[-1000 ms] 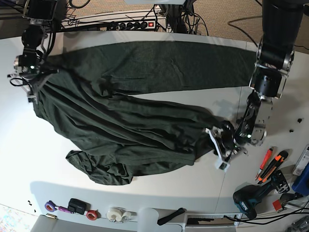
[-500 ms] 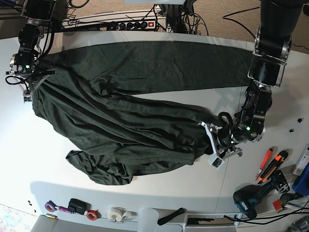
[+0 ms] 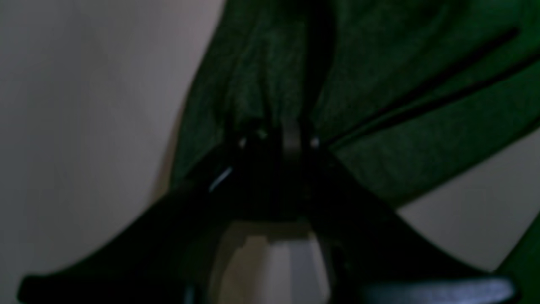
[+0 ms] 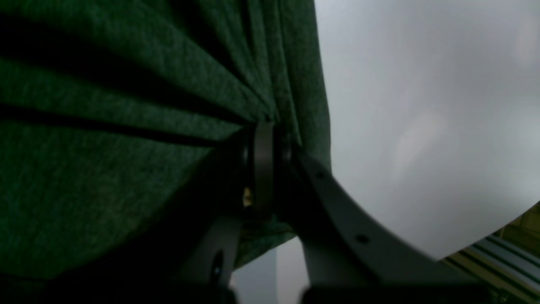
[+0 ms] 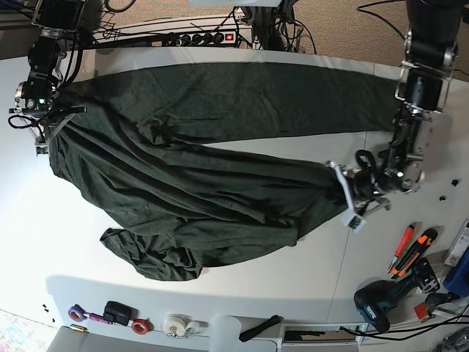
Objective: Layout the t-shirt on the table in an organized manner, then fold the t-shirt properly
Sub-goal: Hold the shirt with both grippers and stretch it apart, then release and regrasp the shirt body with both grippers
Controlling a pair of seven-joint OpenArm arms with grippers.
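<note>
Layout step: I have t-shirt (image 5: pixel 198 183) bunched across counter (image 5: pixel 220 301), right gripper (image 5: pixel 45 125) clamped on its edge, left gripper (image 5: pixel 350 196) pinching opposite end; next, tension and spread flat.

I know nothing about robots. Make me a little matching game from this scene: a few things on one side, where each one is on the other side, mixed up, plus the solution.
Things:
1. t-shirt
2. left gripper
3. right gripper
4. orange-handled tools

Places:
A. on the bare table, at the base view's lower right
B. at the cloth's left end in the base view
C. spread across the tabletop
D. at the cloth's bunched right end in the base view

Pairs: 1-C, 2-D, 3-B, 4-A
</note>
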